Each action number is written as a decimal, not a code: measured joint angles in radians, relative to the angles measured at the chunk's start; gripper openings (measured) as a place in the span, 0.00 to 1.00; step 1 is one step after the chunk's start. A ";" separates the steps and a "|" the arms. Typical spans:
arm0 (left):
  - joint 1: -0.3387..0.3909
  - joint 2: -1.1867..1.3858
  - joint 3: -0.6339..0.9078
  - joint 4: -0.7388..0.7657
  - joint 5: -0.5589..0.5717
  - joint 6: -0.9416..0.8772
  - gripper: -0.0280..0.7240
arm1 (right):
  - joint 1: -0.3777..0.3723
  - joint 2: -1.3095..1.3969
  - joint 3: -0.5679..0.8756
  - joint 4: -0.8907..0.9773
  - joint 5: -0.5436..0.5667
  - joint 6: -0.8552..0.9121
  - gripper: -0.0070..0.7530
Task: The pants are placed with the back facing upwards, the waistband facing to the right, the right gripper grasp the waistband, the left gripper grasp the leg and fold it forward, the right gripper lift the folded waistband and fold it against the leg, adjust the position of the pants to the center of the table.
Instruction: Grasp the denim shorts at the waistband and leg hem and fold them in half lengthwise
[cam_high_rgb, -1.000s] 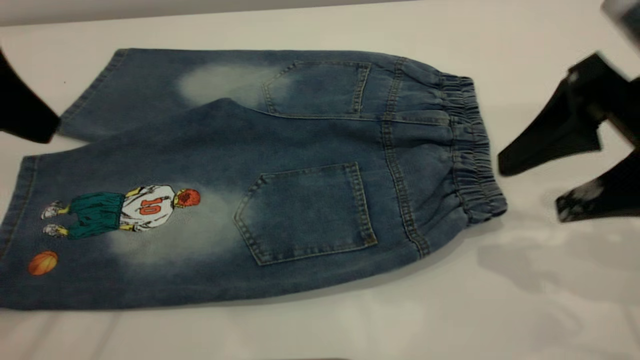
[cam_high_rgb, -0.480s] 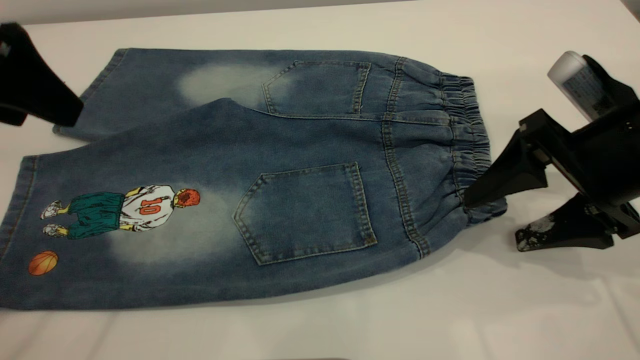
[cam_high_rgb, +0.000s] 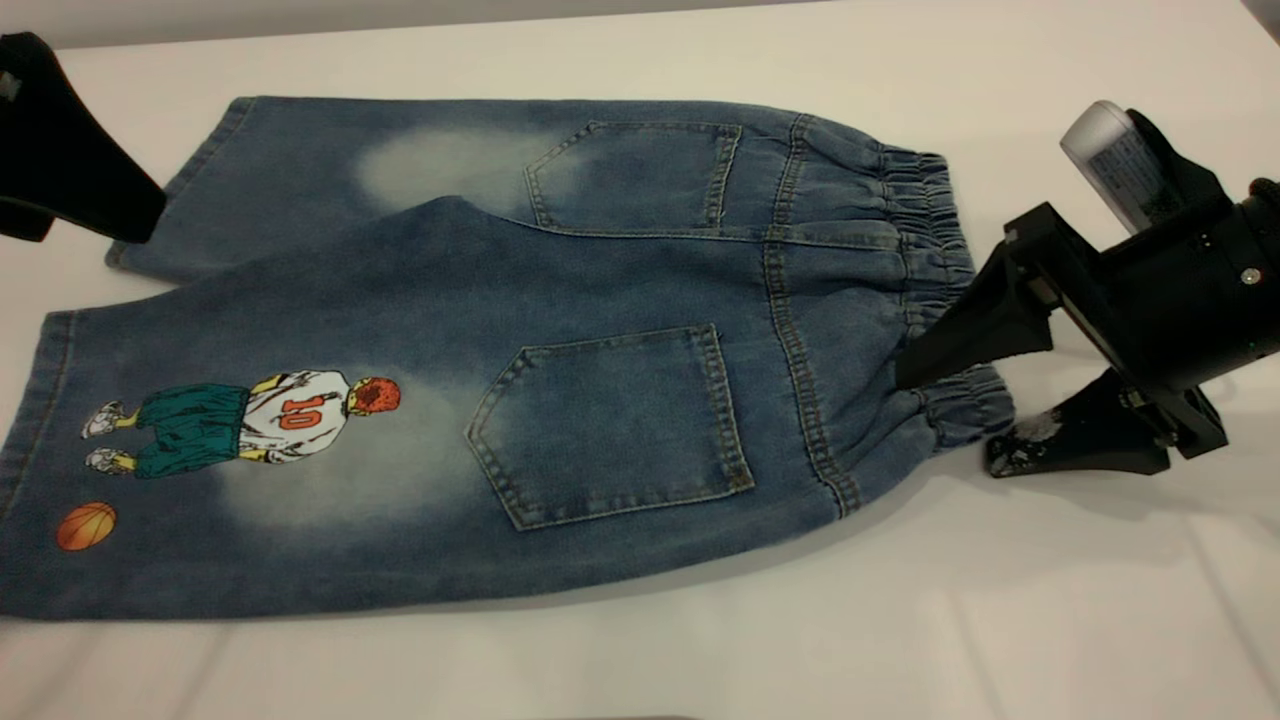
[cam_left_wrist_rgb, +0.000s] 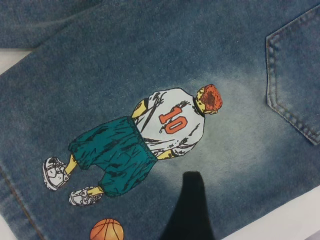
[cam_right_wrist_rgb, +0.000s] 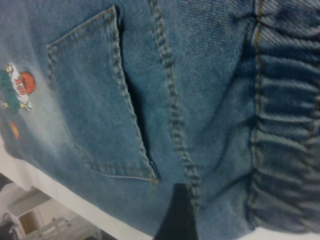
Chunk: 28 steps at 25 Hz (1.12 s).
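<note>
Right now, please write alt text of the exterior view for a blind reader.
Blue denim pants lie flat on a white table, waistband rightward. The right end effector, open, straddles the waistband; the left end effector hangs near the far leg's hem.

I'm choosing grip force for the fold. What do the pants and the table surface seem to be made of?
The pants: washed blue denim by the look, with visible twill weave, tan topstitching, faded patches and a gathered elastic waistband. The table: smooth, matte white; whether laminate or a cloth cover is unclear.
</note>
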<state>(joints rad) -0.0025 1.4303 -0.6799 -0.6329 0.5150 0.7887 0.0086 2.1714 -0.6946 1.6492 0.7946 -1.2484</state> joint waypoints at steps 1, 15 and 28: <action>0.000 0.000 0.000 0.000 0.000 0.000 0.81 | 0.000 0.004 -0.001 0.005 0.007 0.001 0.78; 0.000 0.000 0.000 -0.001 0.000 0.001 0.81 | 0.000 0.061 -0.001 0.149 0.042 -0.057 0.53; 0.000 0.020 0.014 0.291 0.034 -0.034 0.81 | 0.000 0.070 -0.001 0.173 0.030 -0.099 0.06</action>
<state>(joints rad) -0.0025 1.4506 -0.6657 -0.3414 0.5491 0.7552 0.0086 2.2411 -0.6953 1.8219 0.8244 -1.3473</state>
